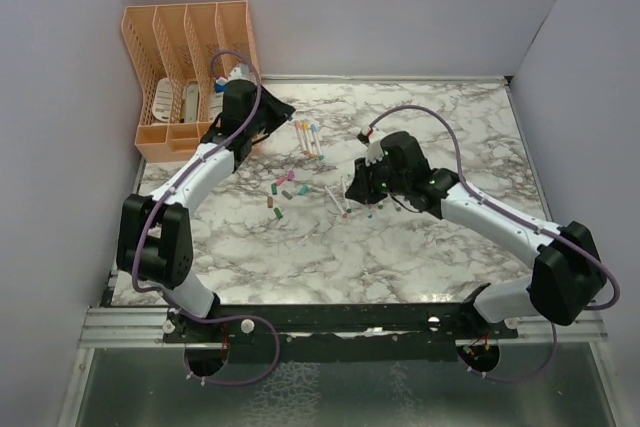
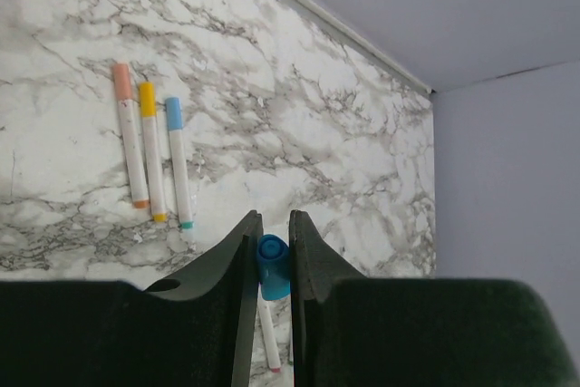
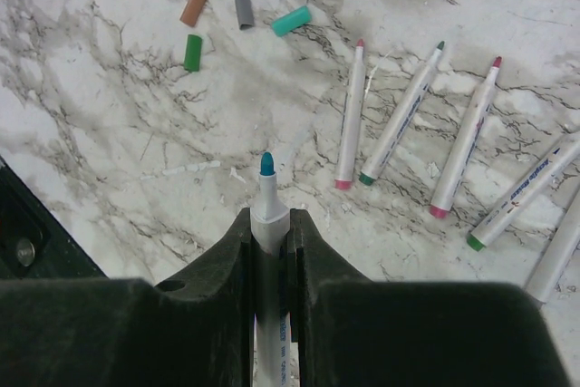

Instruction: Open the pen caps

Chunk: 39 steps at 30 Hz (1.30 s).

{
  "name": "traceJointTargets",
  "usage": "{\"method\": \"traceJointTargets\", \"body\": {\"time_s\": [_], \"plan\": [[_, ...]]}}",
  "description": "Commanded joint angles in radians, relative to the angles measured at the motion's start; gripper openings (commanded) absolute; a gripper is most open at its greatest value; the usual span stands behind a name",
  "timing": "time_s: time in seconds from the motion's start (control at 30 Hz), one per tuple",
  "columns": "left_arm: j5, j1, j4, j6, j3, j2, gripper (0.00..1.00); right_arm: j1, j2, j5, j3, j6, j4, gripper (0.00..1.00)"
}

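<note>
The left pincer [image 2: 274, 222] is clenched on one blue cap [image 2: 272, 267], a short, smooth plastic cylinder standing upright between the two dark fingers, held above the table [image 1: 400, 257]. Past it lie three capped pens [image 2: 151, 153] side by side, nearly parallel and just apart. Their barrels are thin and white and their caps are pink, yellow and blue. One more white barrel shows beneath the held cap, partly hidden by the fingers.

The right pincer [image 3: 270, 217] is grasping one bare pen [image 3: 268, 189] by its white barrel, with the blue felt tip sticking out past the fingertips. To its right five bare pens [image 3: 403, 115] lie fanned on the table, round white barrels with coloured tips and ends. The outermost is cut by the frame edge.

Seven loose caps [image 3: 244, 8] lie scattered beyond the tip. Two are green and the others are pink, purple, orange, grey and teal, all stubby tubes lying on their sides and none touching the pens.

The table is glossy white marble with grey veins. From above, the pens and caps sit in its middle and far part, between the two pincers and well apart from the near edge and the right wall. An orange plastic rack [image 1: 190, 72] with four slots stands in the far left corner against the wall, just behind the left pincer. Plain pale walls [image 1: 60, 97] close the table on the left, far and right sides.
</note>
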Motion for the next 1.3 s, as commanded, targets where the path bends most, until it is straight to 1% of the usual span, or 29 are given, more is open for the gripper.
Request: {"method": "traceJointTargets", "body": {"time_s": [0.0, 0.1, 0.2, 0.37, 0.53, 0.87, 1.27], "plan": [[0.034, -0.022, -0.083, 0.077, -0.043, -0.029, 0.0, 0.006, 0.048, 0.07, 0.009, -0.007, -0.036, 0.01], [0.027, -0.04, -0.135, 0.13, -0.124, -0.074, 0.0, 0.009, 0.103, 0.102, 0.02, -0.014, -0.037, 0.01], [-0.012, -0.071, -0.193, 0.175, -0.178, -0.107, 0.0, 0.011, 0.143, 0.14, 0.034, -0.018, -0.045, 0.01], [-0.103, -0.156, -0.273, 0.233, -0.203, -0.117, 0.0, 0.012, 0.187, 0.191, 0.036, -0.018, -0.053, 0.01], [-0.159, -0.218, -0.303, 0.248, -0.224, -0.094, 0.0, 0.012, 0.217, 0.228, 0.035, -0.007, -0.054, 0.01], [-0.175, -0.239, -0.305, 0.253, -0.292, -0.052, 0.0, 0.012, 0.241, 0.245, 0.013, -0.003, -0.069, 0.01], [-0.164, -0.249, -0.306, 0.267, -0.309, -0.006, 0.0, 0.043, 0.213, 0.228, -0.069, 0.045, -0.063, 0.01]]}}
